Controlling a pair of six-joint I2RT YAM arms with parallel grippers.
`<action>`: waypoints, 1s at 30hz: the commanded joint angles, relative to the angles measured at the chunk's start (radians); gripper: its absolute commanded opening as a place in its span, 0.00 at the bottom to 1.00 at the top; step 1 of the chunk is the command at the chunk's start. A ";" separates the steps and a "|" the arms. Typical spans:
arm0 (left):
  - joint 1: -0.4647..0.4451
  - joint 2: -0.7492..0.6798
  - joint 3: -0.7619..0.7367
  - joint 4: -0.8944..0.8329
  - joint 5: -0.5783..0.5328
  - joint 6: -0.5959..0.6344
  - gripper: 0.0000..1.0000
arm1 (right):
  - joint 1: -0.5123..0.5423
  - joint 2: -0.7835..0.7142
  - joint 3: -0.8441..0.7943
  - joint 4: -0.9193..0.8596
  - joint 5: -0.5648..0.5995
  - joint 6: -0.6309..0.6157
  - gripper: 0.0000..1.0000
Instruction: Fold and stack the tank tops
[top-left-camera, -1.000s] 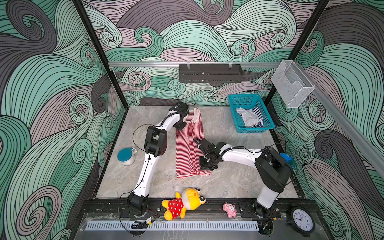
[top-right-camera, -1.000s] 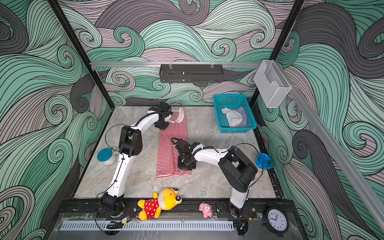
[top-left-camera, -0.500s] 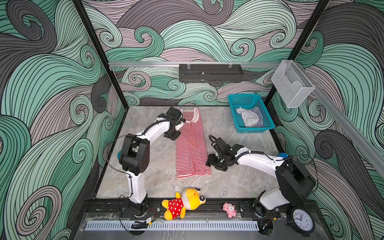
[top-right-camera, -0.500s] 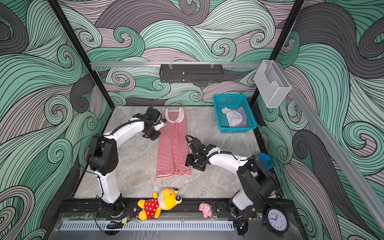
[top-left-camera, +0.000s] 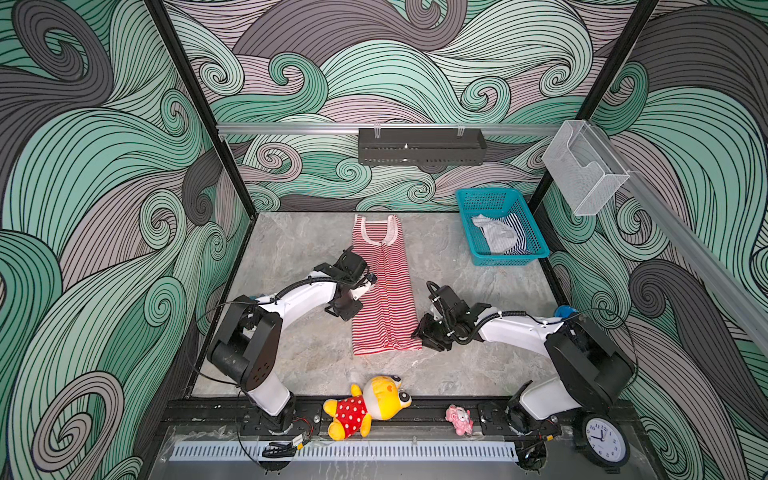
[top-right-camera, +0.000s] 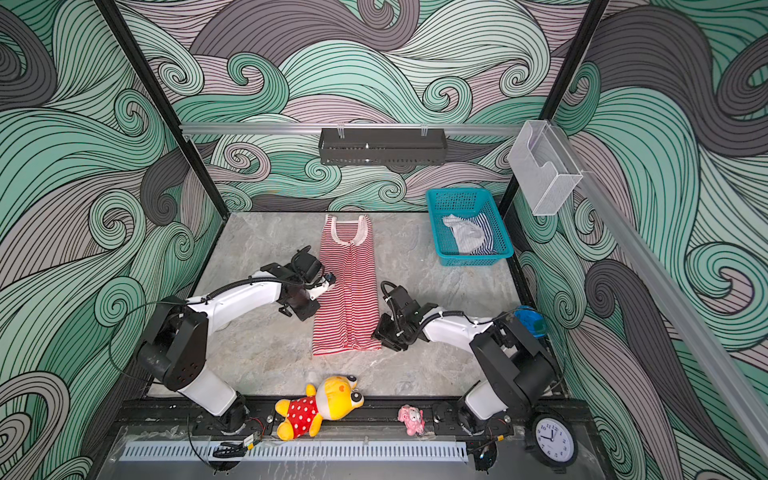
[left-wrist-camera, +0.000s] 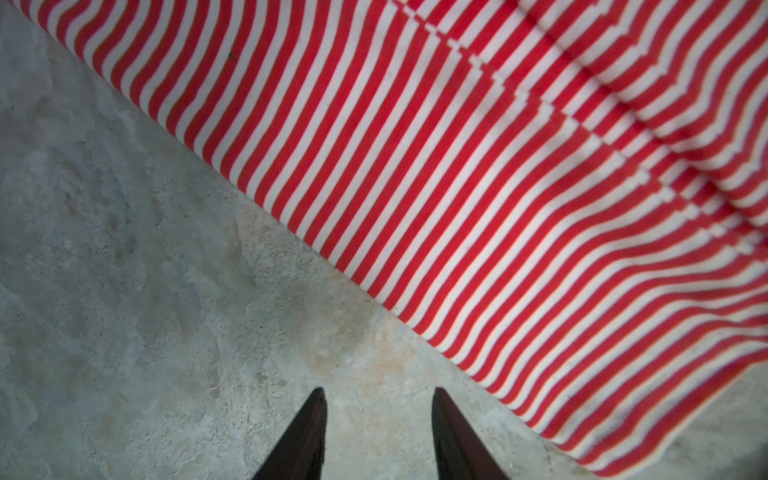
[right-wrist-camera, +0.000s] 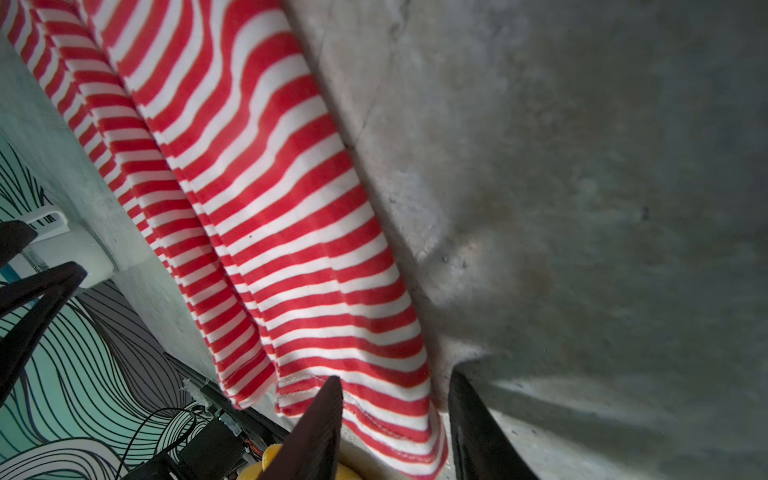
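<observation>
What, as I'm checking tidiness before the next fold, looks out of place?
The navy-striped tank top lies crumpled in the teal basket, unfolded. The yellow plush toy and a small pink toy lie on the front rail, off the tabletop. The red-striped tank top lies flat.

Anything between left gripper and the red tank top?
No. In the left wrist view only bare table separates the open left gripper from the red tank top edge.
</observation>
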 joint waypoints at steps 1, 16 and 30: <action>-0.022 -0.043 -0.003 -0.015 0.052 0.020 0.45 | -0.002 -0.021 -0.041 -0.038 0.013 0.046 0.43; -0.179 -0.047 -0.078 -0.048 0.023 0.003 0.46 | 0.002 0.013 -0.106 0.069 0.004 0.098 0.18; -0.261 -0.052 -0.134 -0.067 0.089 0.039 0.47 | 0.002 -0.005 -0.019 0.009 0.012 0.050 0.00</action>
